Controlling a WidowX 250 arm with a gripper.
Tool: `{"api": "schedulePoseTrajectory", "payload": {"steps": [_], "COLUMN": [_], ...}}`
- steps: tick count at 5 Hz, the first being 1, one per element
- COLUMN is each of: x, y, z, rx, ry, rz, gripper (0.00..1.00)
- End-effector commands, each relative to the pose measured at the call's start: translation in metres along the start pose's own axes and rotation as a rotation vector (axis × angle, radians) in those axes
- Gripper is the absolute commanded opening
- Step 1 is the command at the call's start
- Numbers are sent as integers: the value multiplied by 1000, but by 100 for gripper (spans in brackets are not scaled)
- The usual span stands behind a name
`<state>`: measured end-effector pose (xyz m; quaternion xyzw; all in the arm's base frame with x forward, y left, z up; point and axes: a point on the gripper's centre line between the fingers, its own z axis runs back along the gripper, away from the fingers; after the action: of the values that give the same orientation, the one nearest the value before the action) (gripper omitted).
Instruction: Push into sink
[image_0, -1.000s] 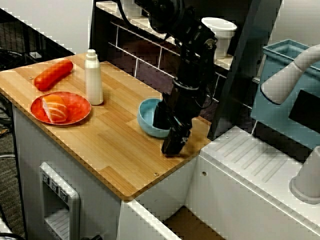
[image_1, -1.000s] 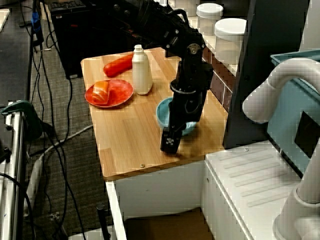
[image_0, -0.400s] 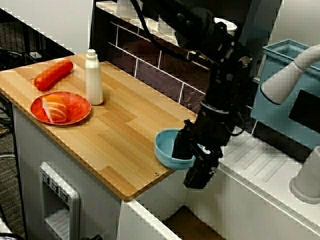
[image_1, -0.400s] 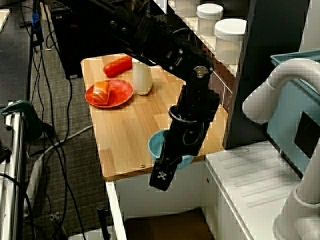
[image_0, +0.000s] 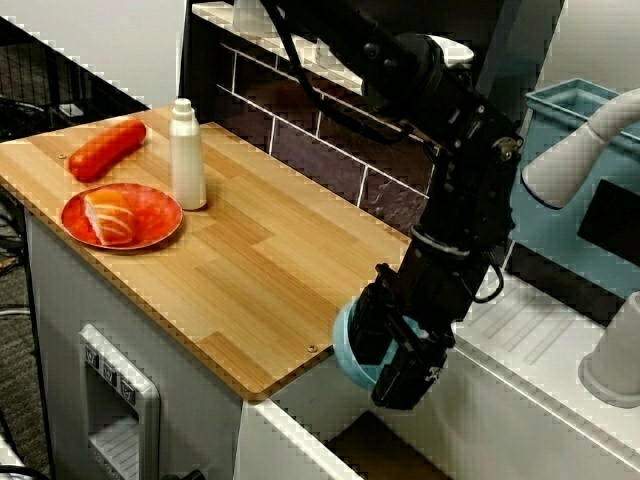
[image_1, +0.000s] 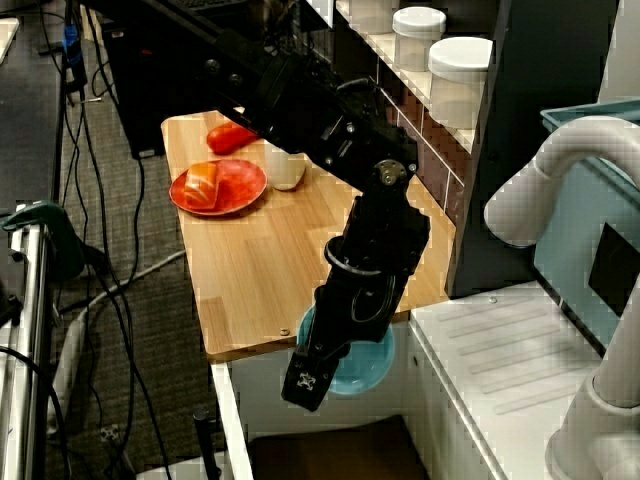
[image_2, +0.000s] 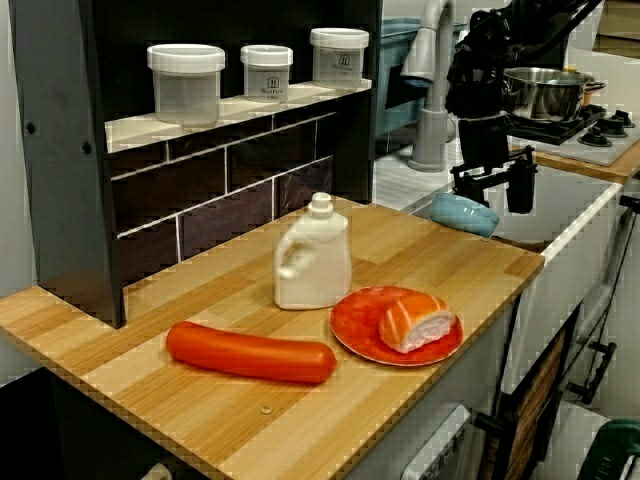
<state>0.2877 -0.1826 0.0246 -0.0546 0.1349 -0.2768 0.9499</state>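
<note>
Wooden surface (image_0: 230, 270), left to right: sausage (image_0: 106, 149), plate (image_0: 150, 212), bottle (image_0: 186, 155). Blue bowl (image_1: 360, 360), on the boards a second earlier, had slid past the edge over the sink (image_2: 590, 215); push nearly finished. My claw (image_1: 310, 375), touching the bowl: spread not discernible.

Black jointed arm (image_0: 455, 170), looped black cables.

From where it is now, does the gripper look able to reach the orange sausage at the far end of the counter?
Probably yes: the gripper is past the counter's sink-side edge, but the bottle and plate stand between it and the sausage.
</note>
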Motion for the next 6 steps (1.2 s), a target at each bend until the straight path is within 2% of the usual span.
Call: {"api": "schedulePoseTrajectory", "payload": {"steps": [1, 3, 6], "x": [3, 4, 1], "y": [-19, -28, -29], "z": [21, 19, 15], "rx": [-3, -15, 0], "ry": [-56, -48, -53], "rz": [-24, -20, -14], "gripper": [100, 100, 100]}}
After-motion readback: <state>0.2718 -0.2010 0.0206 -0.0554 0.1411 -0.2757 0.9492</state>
